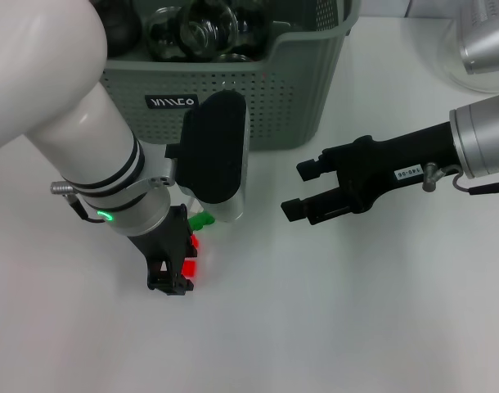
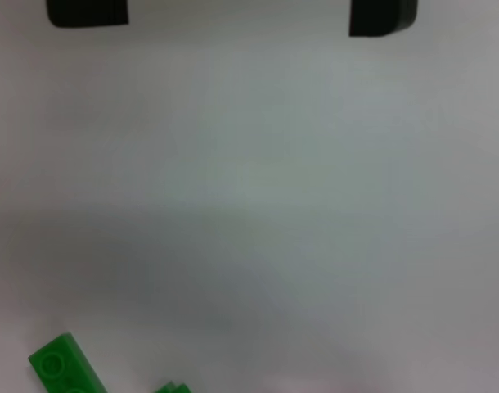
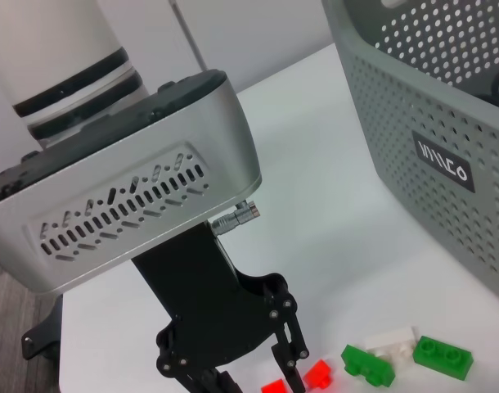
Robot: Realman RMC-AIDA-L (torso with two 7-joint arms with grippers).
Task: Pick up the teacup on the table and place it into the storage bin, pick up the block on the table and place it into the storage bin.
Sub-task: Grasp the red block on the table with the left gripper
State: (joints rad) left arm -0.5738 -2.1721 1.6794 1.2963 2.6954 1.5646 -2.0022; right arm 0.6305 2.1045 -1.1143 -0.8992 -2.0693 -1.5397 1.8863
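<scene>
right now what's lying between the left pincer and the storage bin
Small building blocks on the white table: green blocks and a white block, past the red blocks at the left pincer. The right wrist view shows them short of the storage bin.

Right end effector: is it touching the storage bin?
Apart. The head view shows bare white table between the open right end effector and the storage bin.
</scene>
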